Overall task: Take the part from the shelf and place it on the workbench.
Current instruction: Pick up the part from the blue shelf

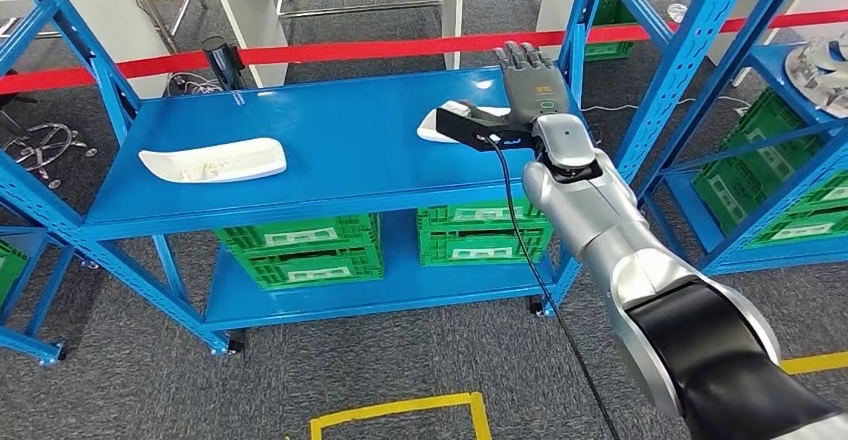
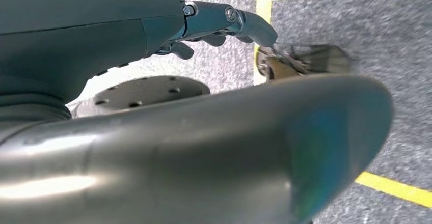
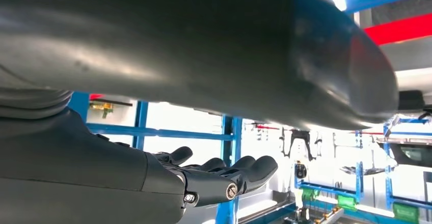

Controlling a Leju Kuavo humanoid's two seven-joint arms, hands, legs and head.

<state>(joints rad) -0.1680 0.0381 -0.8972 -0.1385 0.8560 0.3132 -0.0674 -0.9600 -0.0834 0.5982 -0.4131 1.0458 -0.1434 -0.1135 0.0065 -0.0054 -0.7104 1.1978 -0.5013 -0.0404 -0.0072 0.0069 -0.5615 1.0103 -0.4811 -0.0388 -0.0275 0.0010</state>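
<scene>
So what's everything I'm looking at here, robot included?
white part: two, white; one on the left of the top shelf, one on the right, beside the right hand
shelf: blue, straight ahead
crates: green, on the lower shelf
barrier tape: red, behind the shelf
floor lines: yellow, on grey carpet
right robot hand: dark, fingers apart, over the right part
left robot hand: dark, hanging above the floor

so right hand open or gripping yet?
Open: right hand hovers over the white part on the shelf, fingers extended, holding nothing.
</scene>
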